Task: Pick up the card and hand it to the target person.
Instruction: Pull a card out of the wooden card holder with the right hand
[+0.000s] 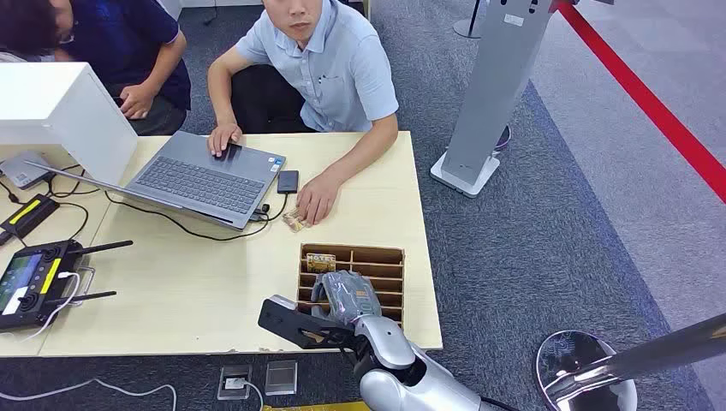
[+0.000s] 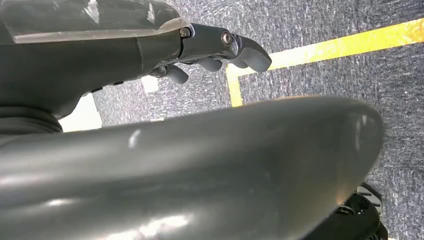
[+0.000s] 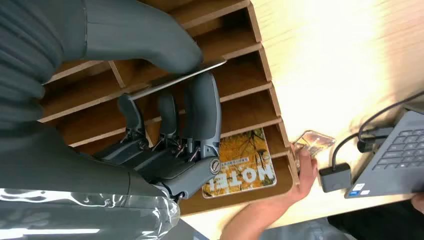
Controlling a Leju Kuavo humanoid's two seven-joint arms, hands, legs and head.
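A wooden slotted card rack (image 1: 381, 255) stands near the table's front edge. My right hand (image 1: 347, 295) reaches into it. The right wrist view shows the thick thumb (image 3: 145, 35) and dark fingers (image 3: 202, 115) pinching a thin card (image 3: 175, 80), seen edge-on above the rack's slots (image 3: 260, 65). A yellow card printed HOTEL (image 3: 242, 165) lies in the rack's far slot (image 1: 321, 259). The person in a light blue shirt (image 1: 334, 68) sits across the table, one hand (image 1: 317, 201) resting on it just beyond the rack. My left hand (image 2: 220, 47) hangs over the carpet, holding nothing.
An open laptop (image 1: 201, 175) with cables, a small dark device (image 1: 288, 181) and a shiny little packet (image 1: 294, 221) lie beyond the rack. A remote controller (image 1: 30, 282) sits at the left, a white box (image 1: 68, 107) behind it. A second person (image 1: 128, 51) sits far left.
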